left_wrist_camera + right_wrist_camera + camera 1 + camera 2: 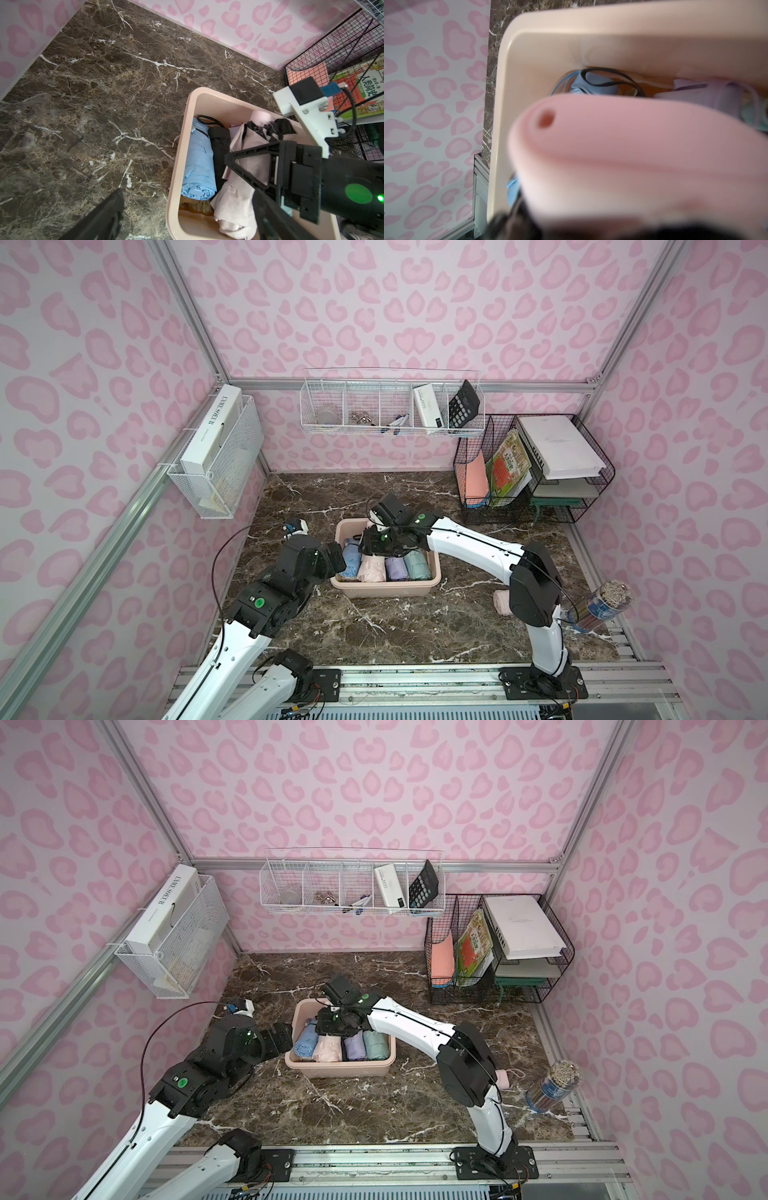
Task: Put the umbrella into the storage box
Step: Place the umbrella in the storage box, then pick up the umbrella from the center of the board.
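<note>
Top views, box: the peach-pink storage box (386, 590) sits mid-table on the marble tabletop (395, 639). Folded umbrellas lie side by side inside: a blue umbrella (349, 563), a pink umbrella (372, 569), a lavender umbrella (397, 568) and a mint umbrella (417, 566).
Top views, right gripper: the right gripper (365, 542) hangs low over the box's far end, above the pink umbrella.
Top views, left gripper: the left gripper (334, 559) hovers at the box's left wall.
Top views, leftover: a pale pink roll (503, 1080), likely another umbrella, lies on the marble well apart from the box, half hidden by the right arm.
Left wrist, tool: the left fingers (108, 214) are spread wide, pinching nothing.
Left wrist, pink umbrella: it lies inside the box beside a black umbrella (220, 149), with the right gripper at its handle end.
Right wrist, handle: a blurred pink handle (633, 155) fills the view, within the box walls. The jaws are unseen, so I cannot tell whether they pinch it.
Progress: I judge this umbrella nearly stowed. Release and retreat remain, then the stray roll.
</note>
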Robot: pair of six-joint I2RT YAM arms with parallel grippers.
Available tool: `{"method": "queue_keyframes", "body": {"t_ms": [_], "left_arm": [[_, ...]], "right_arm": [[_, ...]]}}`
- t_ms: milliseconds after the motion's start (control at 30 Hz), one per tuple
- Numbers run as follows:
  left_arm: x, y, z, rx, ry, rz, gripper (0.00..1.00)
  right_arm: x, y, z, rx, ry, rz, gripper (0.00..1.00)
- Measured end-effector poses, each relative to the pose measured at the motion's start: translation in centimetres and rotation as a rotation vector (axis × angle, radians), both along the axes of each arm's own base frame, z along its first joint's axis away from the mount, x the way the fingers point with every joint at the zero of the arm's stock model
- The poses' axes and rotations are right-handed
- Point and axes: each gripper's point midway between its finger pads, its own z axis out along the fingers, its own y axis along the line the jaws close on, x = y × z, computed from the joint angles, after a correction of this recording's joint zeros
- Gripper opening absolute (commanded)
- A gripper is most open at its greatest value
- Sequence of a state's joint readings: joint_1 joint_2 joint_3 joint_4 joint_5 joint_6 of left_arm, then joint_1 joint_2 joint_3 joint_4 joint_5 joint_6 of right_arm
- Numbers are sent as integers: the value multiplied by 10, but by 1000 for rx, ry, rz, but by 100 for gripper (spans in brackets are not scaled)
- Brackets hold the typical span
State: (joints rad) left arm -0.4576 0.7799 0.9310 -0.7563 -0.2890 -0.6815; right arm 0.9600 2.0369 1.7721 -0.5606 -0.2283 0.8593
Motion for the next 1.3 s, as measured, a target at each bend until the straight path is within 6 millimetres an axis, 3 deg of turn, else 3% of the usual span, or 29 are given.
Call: {"method": "queue_keyframes", "body": {"t_ms": [167,333,467,567,667,733,900,1033,1133,1300], "left_arm": [[1,-2,1,-2,1,-11,95],[4,-5,2,13,-5,-30,97],[8,-6,8,18,-48,-41,97],[11,-5,11,29,-74,-38,98],[15,-4,14,38,-90,-32,98],[18,-4,15,41,-97,-30,98],[23,-6,14,44,-102,-28,97],[28,-9,13,43,-106,-29,98],[33,-11,13,41,-109,-29,98],[39,-14,10,45,-105,-31,98]], "right_arm": [[1,-1,8,3,-28,2,76],[12,-11,39,7,-147,-11,78],[20,-32,68,-16,-286,-28,78],[23,-56,79,-64,-371,-67,78],[27,-95,83,-141,-432,-165,78],[34,-132,80,-202,-435,-275,78],[40,-234,46,-366,-324,-527,79],[21,-310,7,-498,-176,-694,81],[1,-357,-19,-541,-67,-802,83],[-36,-405,-50,-533,69,-940,85]]}}
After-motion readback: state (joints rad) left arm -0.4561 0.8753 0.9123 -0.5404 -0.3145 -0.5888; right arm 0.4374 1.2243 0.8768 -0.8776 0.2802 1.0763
